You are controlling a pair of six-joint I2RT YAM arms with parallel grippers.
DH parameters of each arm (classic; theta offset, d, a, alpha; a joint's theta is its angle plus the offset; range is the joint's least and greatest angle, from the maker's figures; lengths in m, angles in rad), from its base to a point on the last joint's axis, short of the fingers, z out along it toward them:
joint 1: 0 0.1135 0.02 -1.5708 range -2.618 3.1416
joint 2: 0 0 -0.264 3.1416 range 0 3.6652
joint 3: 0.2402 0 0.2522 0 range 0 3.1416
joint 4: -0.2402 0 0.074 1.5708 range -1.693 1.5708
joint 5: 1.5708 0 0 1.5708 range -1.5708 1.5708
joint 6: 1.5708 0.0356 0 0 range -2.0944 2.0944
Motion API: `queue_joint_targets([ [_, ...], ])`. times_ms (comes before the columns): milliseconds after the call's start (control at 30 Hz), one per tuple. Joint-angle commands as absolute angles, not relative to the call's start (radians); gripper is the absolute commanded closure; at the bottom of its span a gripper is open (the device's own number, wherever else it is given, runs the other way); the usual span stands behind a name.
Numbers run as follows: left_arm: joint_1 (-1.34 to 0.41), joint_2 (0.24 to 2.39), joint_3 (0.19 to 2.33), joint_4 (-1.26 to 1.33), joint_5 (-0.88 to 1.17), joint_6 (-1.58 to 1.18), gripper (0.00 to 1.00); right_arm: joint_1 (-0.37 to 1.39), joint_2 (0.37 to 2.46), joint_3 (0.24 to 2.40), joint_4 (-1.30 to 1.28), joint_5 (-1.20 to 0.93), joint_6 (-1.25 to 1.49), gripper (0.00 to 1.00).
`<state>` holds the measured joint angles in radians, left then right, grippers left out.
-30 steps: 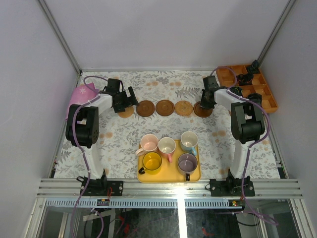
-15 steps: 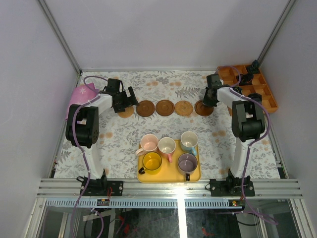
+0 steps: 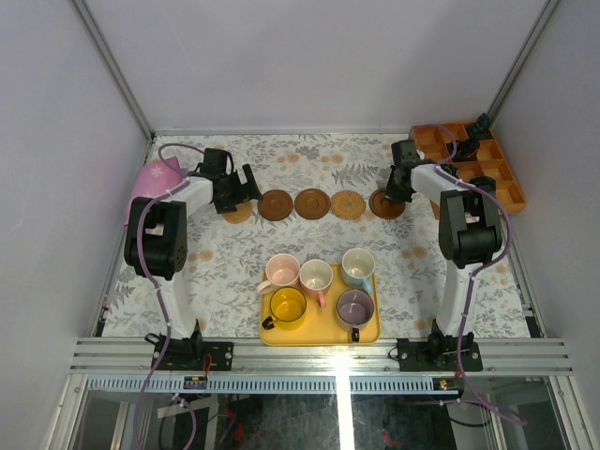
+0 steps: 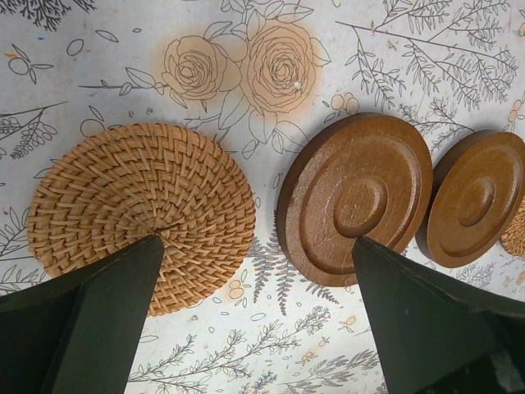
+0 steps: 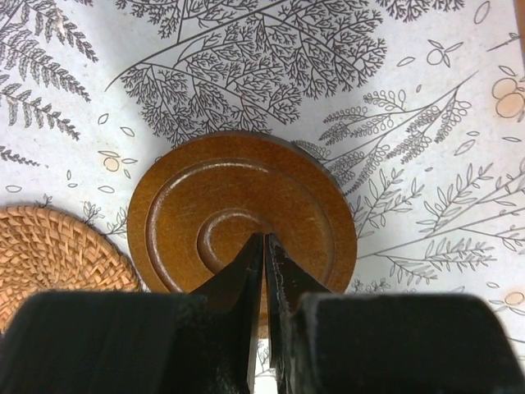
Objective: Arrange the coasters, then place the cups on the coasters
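Here, right gripper (image 5: 263, 243) pinched together over dark coaster (image 5: 238, 187), left gripper (image 4: 256, 243) spread wide

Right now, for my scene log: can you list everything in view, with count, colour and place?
woven coasters: two, tan, first and fourth from left in the row
smooth coasters: three, brown, rest of that row
cups: five, pale pink, cream, light blue, yellow, grey-purple, on the tray
tray: one, yellow, near middle
compartment box: one, orange, far right corner
pink object: one, far left edge
left gripper: black, open over the two leftmost coasters
right gripper: black, shut, over the rightmost coaster
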<state>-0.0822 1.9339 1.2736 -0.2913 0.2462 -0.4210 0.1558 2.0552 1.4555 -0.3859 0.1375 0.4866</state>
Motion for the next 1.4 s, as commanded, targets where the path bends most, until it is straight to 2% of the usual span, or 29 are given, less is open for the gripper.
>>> queue_joint_targets([
  [0,-0.072,1.909,1.295,-0.285,0.244,-0.403,0.00,0.150,1.939,1.462,-0.395,0.131,0.474,0.90],
  [367,-0.071,1.881,1.320,-0.211,0.271,-0.407,0.00,0.184,1.833,1.447,-0.295,-0.020,0.403,0.91],
  [533,-0.071,1.876,1.325,-0.193,0.293,-0.413,0.00,0.240,1.895,1.488,-0.309,-0.095,0.370,1.00],
  [767,-0.072,1.852,1.304,-0.161,0.330,-0.431,0.00,0.320,1.991,1.554,-0.306,-0.147,0.356,1.00],
  [1367,-0.072,1.833,1.250,-0.159,0.358,-0.446,0.00,0.367,2.147,1.626,-0.329,-0.205,0.367,1.00],
])
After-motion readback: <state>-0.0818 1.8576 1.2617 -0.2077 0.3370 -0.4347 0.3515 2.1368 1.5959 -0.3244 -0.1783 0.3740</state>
